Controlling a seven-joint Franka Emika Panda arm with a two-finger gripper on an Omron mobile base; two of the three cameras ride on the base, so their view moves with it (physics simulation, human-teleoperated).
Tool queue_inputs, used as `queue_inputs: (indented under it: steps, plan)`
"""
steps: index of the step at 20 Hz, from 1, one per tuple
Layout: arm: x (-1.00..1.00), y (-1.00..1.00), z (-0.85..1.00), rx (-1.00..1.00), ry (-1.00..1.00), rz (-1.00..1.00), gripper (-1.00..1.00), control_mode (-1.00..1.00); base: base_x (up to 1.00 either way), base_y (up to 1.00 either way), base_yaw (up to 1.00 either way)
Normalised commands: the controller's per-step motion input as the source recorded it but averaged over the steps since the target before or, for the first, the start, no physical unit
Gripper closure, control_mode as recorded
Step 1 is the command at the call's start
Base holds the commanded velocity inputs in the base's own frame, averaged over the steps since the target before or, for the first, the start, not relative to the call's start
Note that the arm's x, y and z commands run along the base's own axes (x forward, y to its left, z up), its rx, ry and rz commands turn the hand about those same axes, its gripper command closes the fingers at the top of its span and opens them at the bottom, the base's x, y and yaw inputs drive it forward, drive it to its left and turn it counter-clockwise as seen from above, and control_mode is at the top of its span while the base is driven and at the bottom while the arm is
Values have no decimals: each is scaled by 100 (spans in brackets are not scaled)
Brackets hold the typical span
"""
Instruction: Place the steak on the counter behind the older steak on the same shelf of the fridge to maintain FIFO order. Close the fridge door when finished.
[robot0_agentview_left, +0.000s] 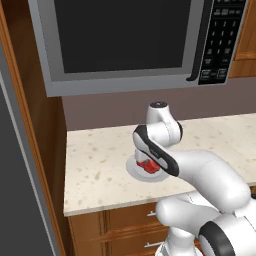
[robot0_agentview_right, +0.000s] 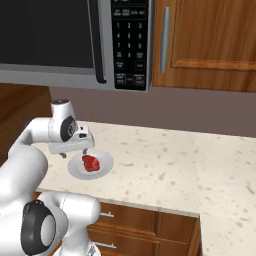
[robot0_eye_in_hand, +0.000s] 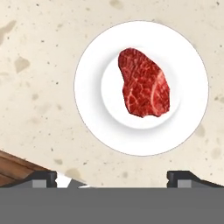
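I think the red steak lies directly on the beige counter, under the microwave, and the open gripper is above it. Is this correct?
One detail is wrong. The steak lies on a white round plate, and the plate stands on the counter; the hand view shows it clearly. The rest holds: the microwave hangs above, and the open gripper is above the steak.

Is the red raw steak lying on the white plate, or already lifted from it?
On the plate: the red raw steak lies flat on the round white plate, with the open pincer apart from it.
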Motion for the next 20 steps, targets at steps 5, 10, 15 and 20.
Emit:
queue_inputs:
  steps: [5,10,15,20]
  plan:
    - [11,0,-12,0,0,3,-100,-100,0,0,0]
    - [12,0,-8,0,0,3,-100,-100,0,0,0]
    - [10,0,-10,0,0,4,-100,-100,0,0,0]
    - [15,0,-11,0,-1,6,-100,-100,0,0,0]
